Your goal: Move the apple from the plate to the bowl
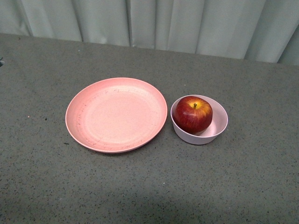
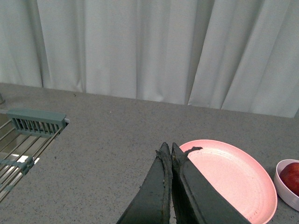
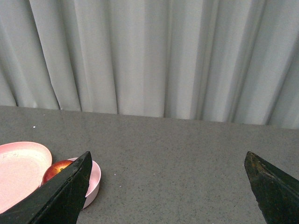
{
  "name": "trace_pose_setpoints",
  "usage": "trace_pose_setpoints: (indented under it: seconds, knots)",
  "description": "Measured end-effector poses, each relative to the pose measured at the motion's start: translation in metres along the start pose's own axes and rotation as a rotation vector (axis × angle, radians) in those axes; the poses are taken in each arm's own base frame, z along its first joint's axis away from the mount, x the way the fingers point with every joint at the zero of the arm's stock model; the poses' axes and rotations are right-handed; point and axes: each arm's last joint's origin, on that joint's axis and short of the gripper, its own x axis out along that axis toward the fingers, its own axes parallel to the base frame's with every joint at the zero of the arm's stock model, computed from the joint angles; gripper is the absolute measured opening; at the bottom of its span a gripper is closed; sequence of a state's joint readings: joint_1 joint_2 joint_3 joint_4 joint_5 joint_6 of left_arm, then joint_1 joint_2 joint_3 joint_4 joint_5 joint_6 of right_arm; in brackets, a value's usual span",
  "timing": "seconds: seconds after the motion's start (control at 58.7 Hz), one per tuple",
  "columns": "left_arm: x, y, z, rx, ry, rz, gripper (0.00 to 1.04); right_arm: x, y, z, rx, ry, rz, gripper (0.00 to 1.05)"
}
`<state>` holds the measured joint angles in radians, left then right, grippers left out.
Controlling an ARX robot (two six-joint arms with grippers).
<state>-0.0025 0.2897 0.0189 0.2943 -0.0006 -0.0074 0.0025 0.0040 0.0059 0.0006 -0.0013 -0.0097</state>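
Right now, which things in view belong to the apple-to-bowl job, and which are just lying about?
Job things:
- apple, already sitting in the bowl
- plate, nothing on it

Just lying about:
- wire rack at the table edge, seen only from the left wrist
- curtain behind the table

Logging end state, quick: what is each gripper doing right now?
Left gripper: closed, holding nothing.
Right gripper: open wide, empty; apple sits in bowl.
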Motion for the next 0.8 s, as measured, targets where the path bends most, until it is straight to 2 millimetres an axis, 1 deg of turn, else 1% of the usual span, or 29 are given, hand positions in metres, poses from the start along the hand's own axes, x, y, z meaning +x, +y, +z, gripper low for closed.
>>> trace_pose_setpoints:
  seconds: [0.443, 0.528, 0.562, 0.681, 0.767, 0.801]
  knots:
    - [-0.008, 0.0, 0.0, 0.0, 0.001, -0.001, 0.04, 0.0, 0.0, 0.0, 0.0, 0.0, 0.0, 0.95]
    - [-0.015, 0.0, -0.005, 0.0, 0.035, -0.001, 0.04, 0.0, 0.0, 0.0, 0.0, 0.0, 0.0, 0.95]
    - [-0.018, 0.0, -0.004, 0.0, 0.017, -0.001, 0.04, 0.0, 0.0, 0.0, 0.0, 0.0, 0.0, 0.95]
    - [-0.019, 0.0, -0.003, 0.0, 0.008, -0.001, 0.04, 0.0, 0.0, 0.0, 0.0, 0.0, 0.0, 0.95]
    - [-0.019, 0.0, -0.003, 0.0, 0.008, -0.001, 0.2, 0.0, 0.0, 0.0, 0.0, 0.0, 0.0, 0.95]
    - [-0.019, 0.0, -0.003, 0.0, 0.008, -0.001, 0.24, 0.0, 0.0, 0.0, 0.0, 0.0, 0.0, 0.95]
